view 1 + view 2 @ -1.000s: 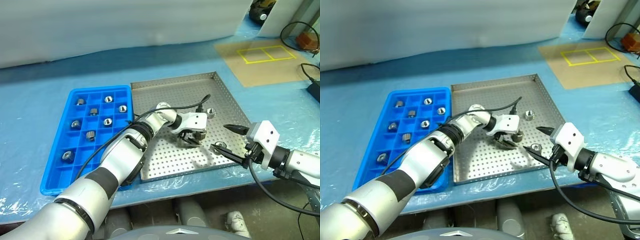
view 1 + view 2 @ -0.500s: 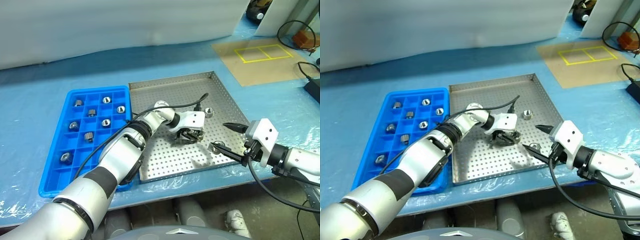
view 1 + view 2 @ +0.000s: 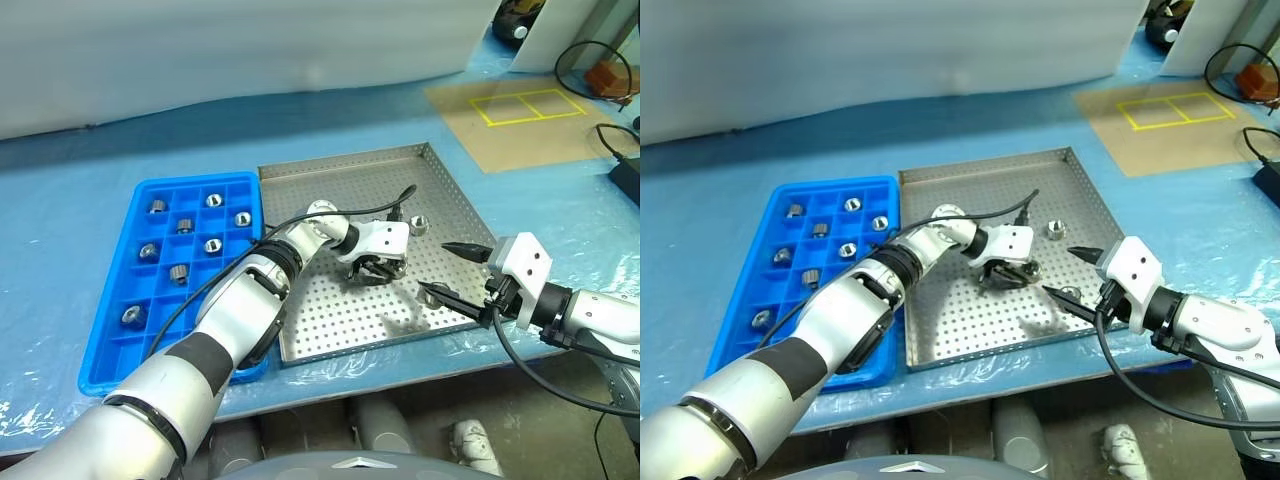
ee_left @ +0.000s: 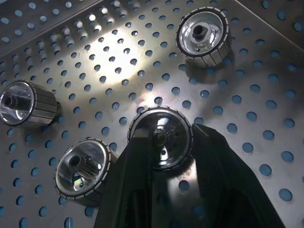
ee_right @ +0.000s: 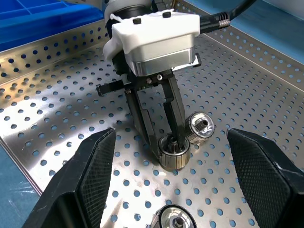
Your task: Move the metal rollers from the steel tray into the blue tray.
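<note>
Clenching one shiny silver metal roller for carrying left to the blue gridded plastic tray, the left gripper works the perforated steel tray; the right gripper waits released nearby.

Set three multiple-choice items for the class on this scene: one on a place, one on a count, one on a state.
1. Where does the blue tray lie relative to the steel tray?
A. on the robot's left of it
B. on the robot's right of it
C. stacked on top of it

2. How many metal rollers lie in the blue tray?
A. three
B. five
C. eight

3. What state is the left gripper in?
A. open above the blue tray
B. shut on a roller over the steel tray
C. shut with nothing between its fingers

Key:
1 A, since the head views show the blue tray beside the steel tray's left rim.
2 C, since eight compartments each hold one roller.
3 B, since both wrist views show the black fingers clamping a roller.
</note>
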### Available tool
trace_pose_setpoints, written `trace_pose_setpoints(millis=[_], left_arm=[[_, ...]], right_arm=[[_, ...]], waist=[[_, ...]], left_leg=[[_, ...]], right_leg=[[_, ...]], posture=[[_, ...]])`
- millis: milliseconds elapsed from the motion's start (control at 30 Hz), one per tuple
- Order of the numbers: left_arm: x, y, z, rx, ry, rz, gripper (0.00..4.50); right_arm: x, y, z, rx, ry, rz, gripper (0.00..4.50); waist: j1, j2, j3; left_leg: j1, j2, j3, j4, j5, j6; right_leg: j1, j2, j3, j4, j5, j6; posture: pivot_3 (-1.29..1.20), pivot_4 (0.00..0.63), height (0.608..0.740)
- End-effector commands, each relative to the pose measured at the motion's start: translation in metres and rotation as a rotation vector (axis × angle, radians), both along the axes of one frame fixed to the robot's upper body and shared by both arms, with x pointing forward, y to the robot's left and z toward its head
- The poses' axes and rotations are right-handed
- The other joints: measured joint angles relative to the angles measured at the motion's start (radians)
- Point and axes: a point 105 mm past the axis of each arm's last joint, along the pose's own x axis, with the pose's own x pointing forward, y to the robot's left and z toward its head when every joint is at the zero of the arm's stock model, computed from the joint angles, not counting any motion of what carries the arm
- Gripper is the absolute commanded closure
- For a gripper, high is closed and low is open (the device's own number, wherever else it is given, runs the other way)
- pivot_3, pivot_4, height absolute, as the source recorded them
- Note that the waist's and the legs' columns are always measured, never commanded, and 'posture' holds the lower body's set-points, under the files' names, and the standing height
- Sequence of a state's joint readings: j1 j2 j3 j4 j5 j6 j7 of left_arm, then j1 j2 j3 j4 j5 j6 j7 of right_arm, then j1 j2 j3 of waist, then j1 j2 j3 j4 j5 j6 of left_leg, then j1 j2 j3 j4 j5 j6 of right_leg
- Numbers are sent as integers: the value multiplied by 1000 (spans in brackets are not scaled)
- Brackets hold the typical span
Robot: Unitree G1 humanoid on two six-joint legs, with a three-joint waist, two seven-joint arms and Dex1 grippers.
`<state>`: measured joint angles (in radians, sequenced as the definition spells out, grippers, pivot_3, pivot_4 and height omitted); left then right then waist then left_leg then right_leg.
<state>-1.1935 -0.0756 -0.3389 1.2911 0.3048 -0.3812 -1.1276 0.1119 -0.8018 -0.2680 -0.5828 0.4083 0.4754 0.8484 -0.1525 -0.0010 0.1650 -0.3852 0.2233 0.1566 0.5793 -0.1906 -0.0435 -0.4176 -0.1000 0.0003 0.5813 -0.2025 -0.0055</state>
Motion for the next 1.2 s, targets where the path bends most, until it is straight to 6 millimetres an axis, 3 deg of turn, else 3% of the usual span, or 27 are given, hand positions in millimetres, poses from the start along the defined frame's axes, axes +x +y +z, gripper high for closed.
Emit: trace_pose_setpoints(millis=[33, 233, 400, 533, 667, 800, 967, 1100, 1200], left_arm=[[-1, 1, 28, -71, 58, -61, 3590], [0, 13, 63, -133, 73, -136, 3590], [5, 33, 88, -170, 89, -146, 3590], [30, 66, 114, -210, 16, 4, 3590], [55, 116, 148, -282, 18, 219, 3590], [57, 164, 153, -242, 22, 296, 3590], [47, 205, 151, -213, 61, 357, 3590], [29, 231, 150, -232, 94, 426, 3590], [8, 249, 142, -226, 132, 494, 3590]], right_arm=[[3, 4, 10, -13, -45, 33, 645], [10, 10, 12, -10, -51, 76, 645], [20, 18, 13, -8, -57, 132, 645], [31, 33, 15, 0, -65, 219, 645], [44, 56, 17, -4, -83, 345, 645], [57, 81, 22, -1, -104, 471, 645], [69, 107, 22, 9, -113, 604, 645], [72, 130, 21, 20, -114, 714, 645], [74, 143, 19, 20, -109, 786, 645]], waist=[[0, 0, 0], [6, 0, 0], [13, 0, 0], [19, 0, 1], [37, 0, 2], [72, 1, 3], [146, 0, 3], [199, -2, 5], [225, -2, 5]], left_leg=[[-1, 0, 0, 0, 0, 0], [-3, 0, 1, -2, 0, 1], [-2, -1, 5, -2, -1, 2], [0, -1, 6, -1, -1, 2], [1, 1, 6, -1, 0, 1], [1, 1, 7, -2, 0, 0], [0, 2, 9, -4, 0, 1], [-6, 2, 10, -2, 0, 0], [-12, 5, 8, -2, 4, -6]], right_leg=[[-1, 0, 0, 0, 0, 0], [-3, -1, 0, 0, 0, 0], [-4, -3, 0, 0, 0, 0], [-5, -3, 1, 5, 0, 0], [-6, -2, 2, 9, 0, 0], [-7, -2, 2, 9, 0, 0], [-8, -2, 2, 11, 0, -1], [-20, -4, 1, 26, -7, -13], [-24, -5, -1, 30, -7, -13]], posture=[[-570, 150, 740], [-531, 150, 740], [-467, 150, 740], [-402, 150, 740], [-306, 150, 740], [-218, 150, 740], [-58, 150, 740], [42, 150, 740], [108, 150, 740]])
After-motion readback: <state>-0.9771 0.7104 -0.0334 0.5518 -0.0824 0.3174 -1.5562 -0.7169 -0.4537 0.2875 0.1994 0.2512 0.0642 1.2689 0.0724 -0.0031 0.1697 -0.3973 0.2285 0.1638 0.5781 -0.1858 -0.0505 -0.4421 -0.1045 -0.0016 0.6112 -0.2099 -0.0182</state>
